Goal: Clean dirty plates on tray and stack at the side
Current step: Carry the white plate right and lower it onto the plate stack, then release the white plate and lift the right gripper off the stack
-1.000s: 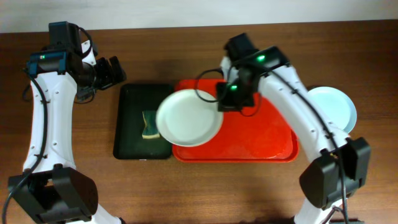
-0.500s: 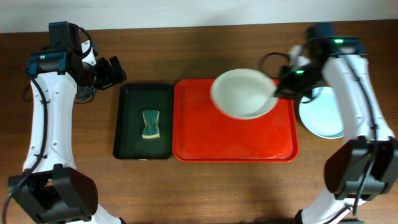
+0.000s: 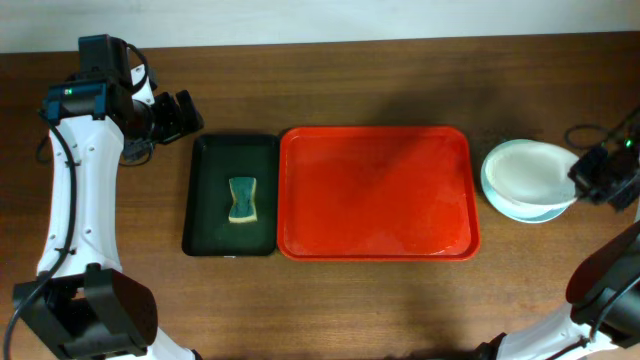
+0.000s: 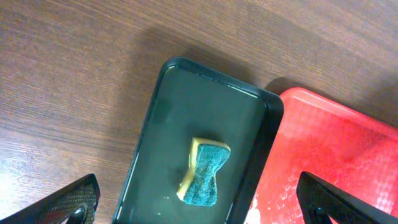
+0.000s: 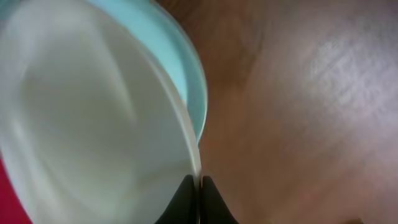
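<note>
- Right gripper: fingers together, pinching the thin rim of the white plate at the plate's outer, right-hand edge.
- From the fingers, the plate spreads towards the red tray. It is round, so it has no long axis to align.
- The white plate sits over a blue-green plate on the table, just right of the tray. The blue-green rim shows as a crescent past its edge. We cannot tell how many plates lie beneath.
- In the wrist view the gripped edge looks raised off the blue-green rim. We judge that a small lowering and release are what remains.
- The tray holds no plates.
- Left gripper: fingers wide apart, holding nothing, above the far end of the dark tray, which holds a sponge. It is well apart from the stack.
- Nothing stands in the way of the release.
</note>
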### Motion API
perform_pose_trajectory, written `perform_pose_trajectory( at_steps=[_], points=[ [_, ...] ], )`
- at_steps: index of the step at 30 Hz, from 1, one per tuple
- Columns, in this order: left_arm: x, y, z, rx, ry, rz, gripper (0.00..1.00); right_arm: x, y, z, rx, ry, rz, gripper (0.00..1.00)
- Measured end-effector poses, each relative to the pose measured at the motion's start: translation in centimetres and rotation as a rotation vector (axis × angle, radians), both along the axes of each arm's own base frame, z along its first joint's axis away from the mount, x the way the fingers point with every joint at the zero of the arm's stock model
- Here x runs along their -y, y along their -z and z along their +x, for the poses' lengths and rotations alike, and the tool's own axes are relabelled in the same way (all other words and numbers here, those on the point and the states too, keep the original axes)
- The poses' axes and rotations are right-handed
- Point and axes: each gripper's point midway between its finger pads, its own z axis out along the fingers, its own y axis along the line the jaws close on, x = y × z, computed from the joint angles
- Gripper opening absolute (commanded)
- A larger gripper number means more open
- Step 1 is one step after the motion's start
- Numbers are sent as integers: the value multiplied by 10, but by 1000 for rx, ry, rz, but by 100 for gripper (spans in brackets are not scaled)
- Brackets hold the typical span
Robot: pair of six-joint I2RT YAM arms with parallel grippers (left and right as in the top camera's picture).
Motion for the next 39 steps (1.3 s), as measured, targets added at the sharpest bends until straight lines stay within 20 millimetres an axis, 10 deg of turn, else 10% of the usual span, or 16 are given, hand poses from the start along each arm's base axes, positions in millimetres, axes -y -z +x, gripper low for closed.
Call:
perform_pose_trajectory(
  at_steps=[5,17,26,39],
  points=[
    [0,0,0,0,0,0,99,-4,35,-11,-27,21,9,4],
    [0,0,0,0,0,0,99,5,35,2,29,23,-29,9],
    [0,0,0,1,0,0,99,4,36,-1,15,23,-28,77],
    [0,0,0,0,0,0,99,-30,36,17,29,-218,15,70]
  ],
)
